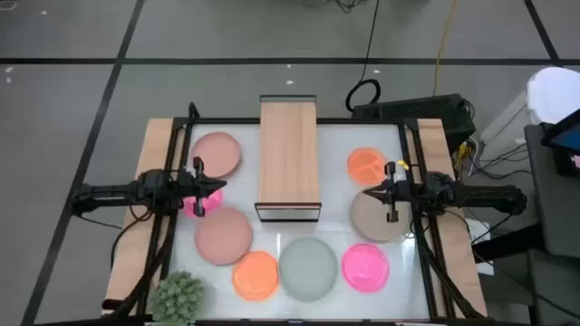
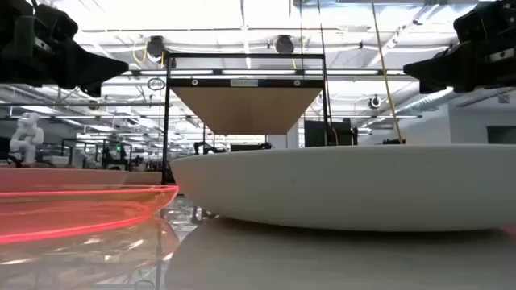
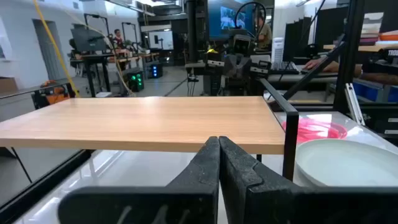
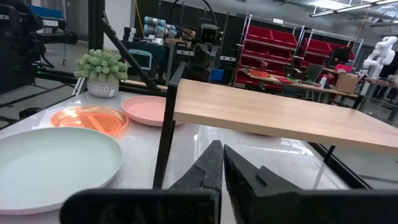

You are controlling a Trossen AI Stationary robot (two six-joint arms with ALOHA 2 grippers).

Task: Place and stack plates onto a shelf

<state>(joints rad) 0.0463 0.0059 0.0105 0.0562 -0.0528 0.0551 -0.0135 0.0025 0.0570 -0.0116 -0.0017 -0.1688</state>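
The shelf point(image 1: 288, 158) stands mid-table, its light-wood board bare on a black frame point(image 3: 143, 121) point(image 4: 280, 115). Plates lie flat on the table around it. To its left are two dusty pink ones point(image 1: 217, 152) point(image 1: 223, 235) and a hot pink one point(image 1: 201, 201). To its right are an orange one point(image 1: 367, 165) and a beige one point(image 1: 376, 217). Along the near edge lie orange point(image 1: 256, 274), pale green point(image 1: 308, 267) and hot pink point(image 1: 366, 268). My left gripper point(image 1: 207, 186) point(image 3: 219, 146) hovers shut over the left hot pink plate. My right gripper point(image 1: 370, 192) point(image 4: 217, 149) hovers shut by the beige plate's far edge.
A spiky green plant ball point(image 1: 178, 297) in a pot sits at the table's near-left corner. Wooden side boards point(image 1: 149, 181) run along both sides under the arms. In the low view the pale green plate point(image 2: 347, 185) fills the foreground before the shelf point(image 2: 246, 109).
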